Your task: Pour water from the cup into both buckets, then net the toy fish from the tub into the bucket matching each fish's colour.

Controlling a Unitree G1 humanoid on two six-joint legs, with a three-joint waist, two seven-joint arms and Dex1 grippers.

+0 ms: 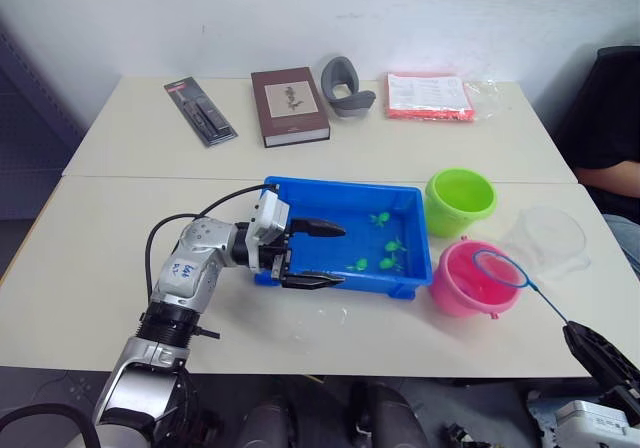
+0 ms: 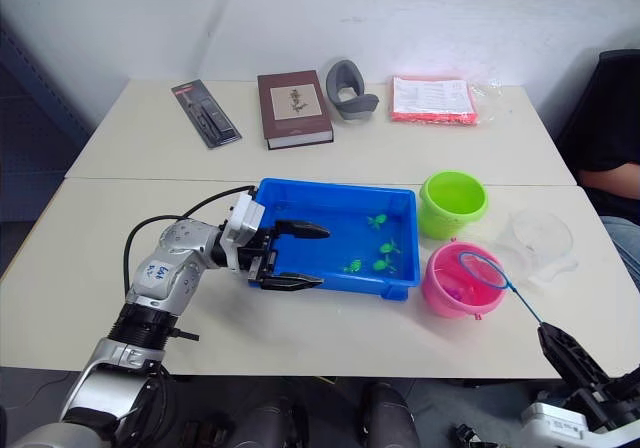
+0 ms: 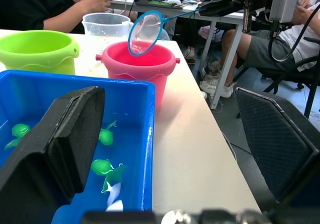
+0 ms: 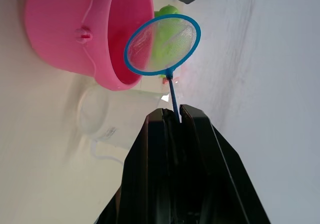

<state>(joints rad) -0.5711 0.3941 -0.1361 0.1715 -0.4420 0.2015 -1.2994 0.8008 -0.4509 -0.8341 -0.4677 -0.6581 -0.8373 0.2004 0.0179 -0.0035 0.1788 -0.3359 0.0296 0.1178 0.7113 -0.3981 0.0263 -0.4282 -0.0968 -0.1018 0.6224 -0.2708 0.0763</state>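
On the pale surface (image 1: pixel 120 268), right tool (image 4: pixel 172 115) grips the net (image 1: pixel 498 268) over the pink bucket (image 1: pixel 462 288); left tool (image 1: pixel 312 255) gapes above the tub (image 1: pixel 345 200)

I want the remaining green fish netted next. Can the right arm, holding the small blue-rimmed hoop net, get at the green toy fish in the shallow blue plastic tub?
Probably yes: the net hangs over the pink bucket beside the tub, open-topped, fish at its near end.

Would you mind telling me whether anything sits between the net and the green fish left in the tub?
Only the tub wall: the net, in the right tool, hangs over the pink bucket beside it.
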